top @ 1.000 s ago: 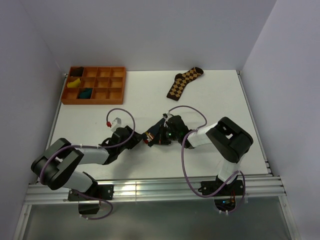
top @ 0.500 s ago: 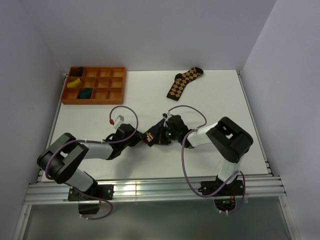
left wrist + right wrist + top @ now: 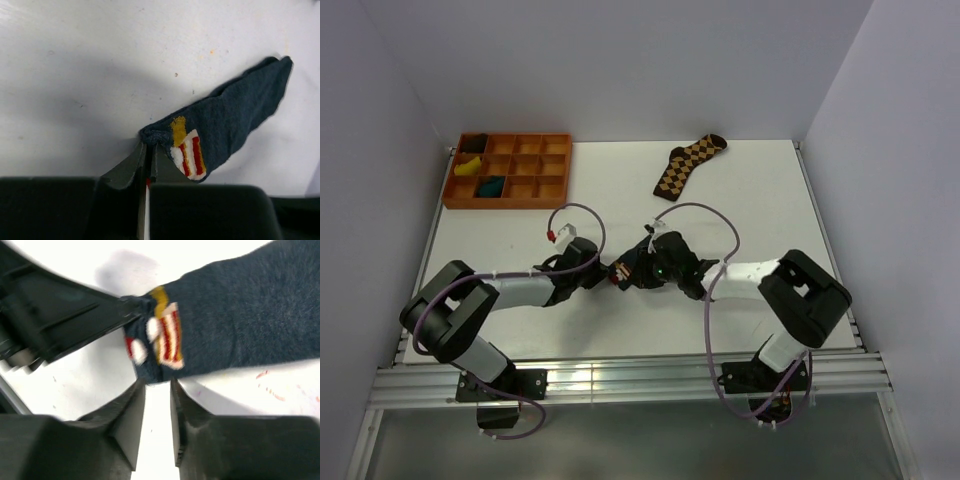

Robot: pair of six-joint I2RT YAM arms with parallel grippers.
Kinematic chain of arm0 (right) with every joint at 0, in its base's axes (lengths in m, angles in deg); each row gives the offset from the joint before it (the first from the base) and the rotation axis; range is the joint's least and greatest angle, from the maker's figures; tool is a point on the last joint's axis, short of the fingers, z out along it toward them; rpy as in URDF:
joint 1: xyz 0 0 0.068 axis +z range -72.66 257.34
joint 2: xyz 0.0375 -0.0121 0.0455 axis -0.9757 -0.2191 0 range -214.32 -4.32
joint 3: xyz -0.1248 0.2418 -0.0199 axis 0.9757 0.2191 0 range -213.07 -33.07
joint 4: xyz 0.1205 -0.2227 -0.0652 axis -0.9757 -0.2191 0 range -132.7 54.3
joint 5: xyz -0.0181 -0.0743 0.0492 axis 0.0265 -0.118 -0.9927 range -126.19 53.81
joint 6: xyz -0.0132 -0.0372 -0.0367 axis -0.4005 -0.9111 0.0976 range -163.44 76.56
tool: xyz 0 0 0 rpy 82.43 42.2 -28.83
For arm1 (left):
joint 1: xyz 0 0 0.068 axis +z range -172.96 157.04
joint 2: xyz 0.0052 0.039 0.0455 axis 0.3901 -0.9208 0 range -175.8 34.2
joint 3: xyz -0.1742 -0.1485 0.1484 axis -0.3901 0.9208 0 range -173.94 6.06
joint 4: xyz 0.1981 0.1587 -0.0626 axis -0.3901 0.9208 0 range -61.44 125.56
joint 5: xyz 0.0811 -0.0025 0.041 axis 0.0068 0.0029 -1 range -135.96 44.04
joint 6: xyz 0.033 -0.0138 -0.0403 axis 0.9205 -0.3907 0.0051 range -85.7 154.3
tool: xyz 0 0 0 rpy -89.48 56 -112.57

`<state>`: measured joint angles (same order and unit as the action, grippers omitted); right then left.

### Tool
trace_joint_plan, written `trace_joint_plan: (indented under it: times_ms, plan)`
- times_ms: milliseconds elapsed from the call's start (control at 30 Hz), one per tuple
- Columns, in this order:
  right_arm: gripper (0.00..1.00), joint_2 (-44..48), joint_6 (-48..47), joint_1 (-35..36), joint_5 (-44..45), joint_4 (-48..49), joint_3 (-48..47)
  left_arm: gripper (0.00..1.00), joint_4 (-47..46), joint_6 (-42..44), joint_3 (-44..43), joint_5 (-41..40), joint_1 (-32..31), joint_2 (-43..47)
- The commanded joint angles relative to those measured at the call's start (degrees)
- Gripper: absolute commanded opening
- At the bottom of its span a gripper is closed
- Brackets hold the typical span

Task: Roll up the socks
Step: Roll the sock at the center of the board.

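Observation:
The dark teal socks (image 3: 235,112) lie flat on the white table between my two grippers, also in the top view (image 3: 620,270). A red, white and yellow patch (image 3: 187,150) sits near their end. My left gripper (image 3: 150,144) is shut on the bunched edge of the socks beside that patch. My right gripper (image 3: 157,385) stands open, its fingertips just short of the socks (image 3: 230,320), with bare table between them. In the right wrist view two patches (image 3: 167,340) show, and the left gripper's dark fingers (image 3: 75,315) reach in from the left.
An orange compartment tray (image 3: 556,178) stands at the back left with small yellow, teal and dark bundles in it. A brown argyle sock (image 3: 688,165) lies at the back centre. Both arms stretch low across the table's middle; walls close in left, right and behind.
My left gripper moved right and closed on the socks' edge. My right gripper, shut before, has opened and let go; its elbow has swung right.

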<state>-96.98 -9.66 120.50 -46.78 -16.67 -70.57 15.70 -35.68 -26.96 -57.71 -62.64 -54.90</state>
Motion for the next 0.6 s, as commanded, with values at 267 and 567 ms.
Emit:
trace_joint_plan:
  times_ms: [267, 567]
  plan:
    - [0.46, 13.74, -18.48, 10.89, 22.17, 8.56, 8.22, 0.0, 23.93, 4.85, -8.64, -7.59, -3.47, -0.2]
    - [0.5, 9.09, -28.14, 19.68, 32.21, 15.78, 8.59, 0.0, 29.91, 7.48, -13.39, -6.18, -3.56, -1.6]
